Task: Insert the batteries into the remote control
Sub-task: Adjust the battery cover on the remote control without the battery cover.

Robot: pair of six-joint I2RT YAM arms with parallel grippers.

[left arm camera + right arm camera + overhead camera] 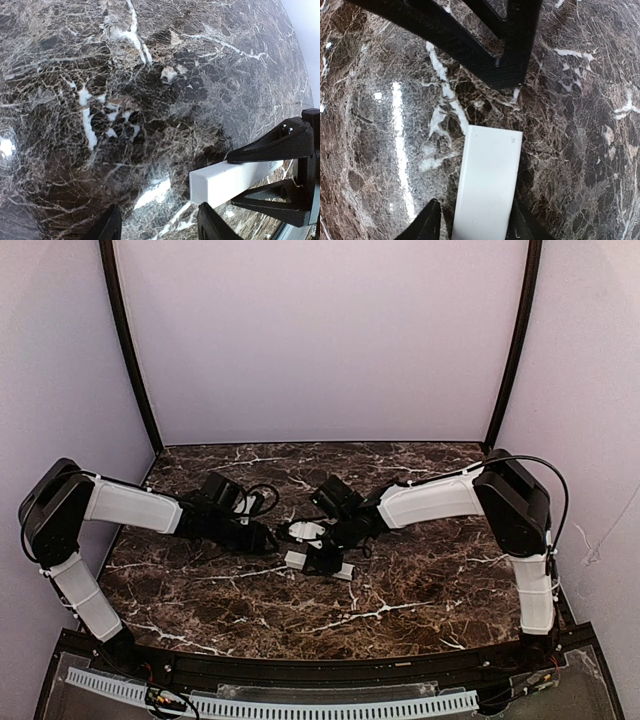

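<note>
**Remote between the right fingers, nothing loaded**

Right claw (474, 216): the long white bar-shaped plastic remote control (487, 185) lay lengthwise between its two fingers. One finger looked to touch the bar's edge and the other showed a sliver of gap. I could not tell whether that was a true pinch or only a straddle.

Left claw (159, 222): spread, with nothing between its fingers, only the dark veined marble tabletop (100, 100) beneath.

Progress: judged early. The slim orange-red batteries showed in no view. The face of the remote turned to my right wrist was plain white, with no recess seen. What I judged was left: expose the recess, fetch the batteries, seat them.

Orientation: the long axis ran along the right claw's own reach. The square-cut white end stuck out ahead of the right fingertips and pointed toward the left claw, just beside one of its fingers. The other end showed out past the right claw. I could not tell whether the bar rested on the marble or hung above it.
</note>
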